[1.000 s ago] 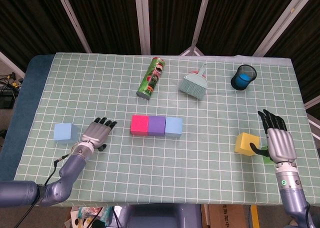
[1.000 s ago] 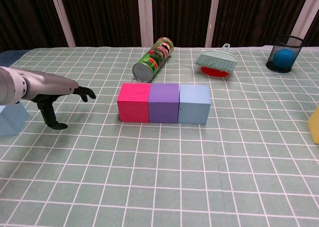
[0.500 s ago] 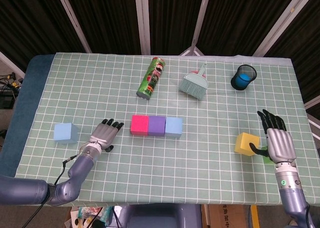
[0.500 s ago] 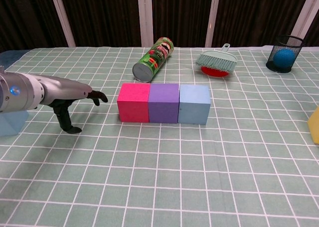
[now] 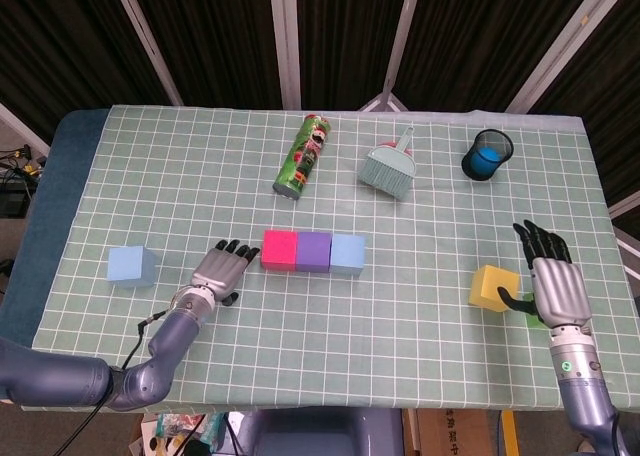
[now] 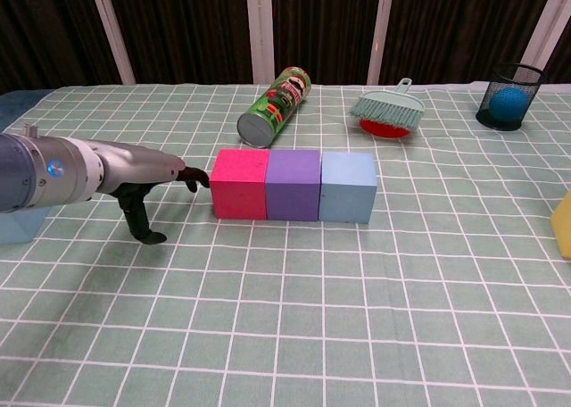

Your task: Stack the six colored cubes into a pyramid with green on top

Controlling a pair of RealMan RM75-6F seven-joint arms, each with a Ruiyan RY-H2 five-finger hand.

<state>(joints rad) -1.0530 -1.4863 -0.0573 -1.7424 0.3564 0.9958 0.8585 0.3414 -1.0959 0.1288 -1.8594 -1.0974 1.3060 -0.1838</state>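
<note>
The left hand (image 5: 217, 272) lies flat and empty, fingers stretched toward the pink cube (image 5: 279, 249), fingertips just short of its side. That cube starts a tight row on the desk (image 5: 200, 166): pink, purple cube (image 5: 313, 250), light blue cube (image 5: 348, 253), all touching. Another light blue cube (image 5: 130, 265) sits alone, well off to the left. The right hand (image 5: 555, 281) is spread, holding nothing, its thumb just beside the yellow cube (image 5: 494, 287); a sliver of green (image 5: 535, 317) peeks from under it. A Pringles can (image 5: 303, 155) lies beyond the row.
</note>
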